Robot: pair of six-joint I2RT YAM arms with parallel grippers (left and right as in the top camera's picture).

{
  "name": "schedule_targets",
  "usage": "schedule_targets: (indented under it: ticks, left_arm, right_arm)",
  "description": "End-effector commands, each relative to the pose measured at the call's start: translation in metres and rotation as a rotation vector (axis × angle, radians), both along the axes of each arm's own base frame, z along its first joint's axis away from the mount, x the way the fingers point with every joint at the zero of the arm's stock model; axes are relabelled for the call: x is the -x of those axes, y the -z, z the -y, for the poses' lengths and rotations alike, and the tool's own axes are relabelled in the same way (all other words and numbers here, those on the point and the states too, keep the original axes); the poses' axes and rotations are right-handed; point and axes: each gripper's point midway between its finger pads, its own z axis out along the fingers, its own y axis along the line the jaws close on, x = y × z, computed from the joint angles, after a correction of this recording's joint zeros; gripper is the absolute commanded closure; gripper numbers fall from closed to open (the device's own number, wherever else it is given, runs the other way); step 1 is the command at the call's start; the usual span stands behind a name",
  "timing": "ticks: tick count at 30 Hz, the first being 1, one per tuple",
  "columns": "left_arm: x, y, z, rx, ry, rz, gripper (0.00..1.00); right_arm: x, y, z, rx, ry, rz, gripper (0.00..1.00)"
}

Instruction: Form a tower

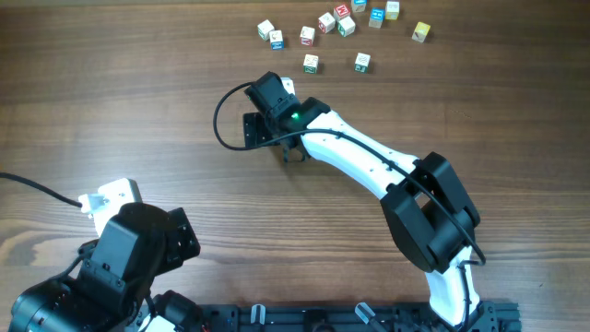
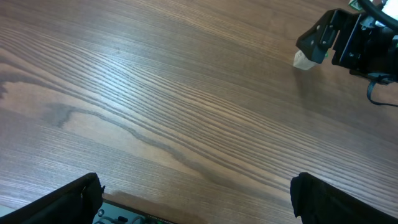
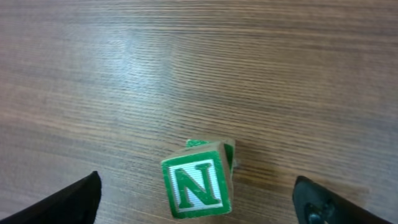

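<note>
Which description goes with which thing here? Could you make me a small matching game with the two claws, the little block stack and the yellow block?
Things:
1. tower
2. left gripper
3. right gripper
4. yellow cube

Descriptions:
A. at the right end of the loose cubes on the far side
B. open over bare table
C. green N on its top face
D. open, a finger on either side of the stack, touching nothing

Pairs: 1-C, 2-B, 3-D, 4-A
</note>
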Motion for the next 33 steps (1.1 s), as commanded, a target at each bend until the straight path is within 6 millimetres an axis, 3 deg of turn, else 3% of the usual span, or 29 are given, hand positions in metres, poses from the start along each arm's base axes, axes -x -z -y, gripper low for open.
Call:
schedule_targets:
  ticks: [1,5,15,17,20,25,33]
  left_arm:
    - [0.001,0.001,0.000,0.011,-0.013,-0.002,0.00]
    - [0.001,0.001,0.000,0.011,-0.013,-0.002,0.00]
    - [0.001,0.001,0.000,0.011,-0.013,-0.002,0.00]
    - [0.001,0.001,0.000,0.011,-0.013,-0.002,0.00]
    - [0.001,0.001,0.000,0.011,-0.013,-0.002,0.00]
    - [0.001,0.001,0.000,0.011,-0.013,-0.002,0.00]
    - [0.001,0.001,0.000,0.011,-0.013,-0.002,0.00]
  right_arm:
    - [0.002,0.005,-0.008,0.021,-0.092,0.005,0.00]
    - [0.002,0.008,-0.008,0.025,-0.093,0.001,0.00]
    - [-0.001,0.037,-0.011,0.038,-0.090,-0.017,0.02]
    - [-0.002,0.043,-0.011,0.044,-0.089,-0.020,0.07]
    - [-0.004,0.046,-0.008,0.059,-0.080,-0.015,0.24]
    - [-0.006,0.045,-0.008,0.050,-0.047,-0.011,0.40]
    - [-0.010,0.046,-0.004,0.046,0.025,-0.005,0.51]
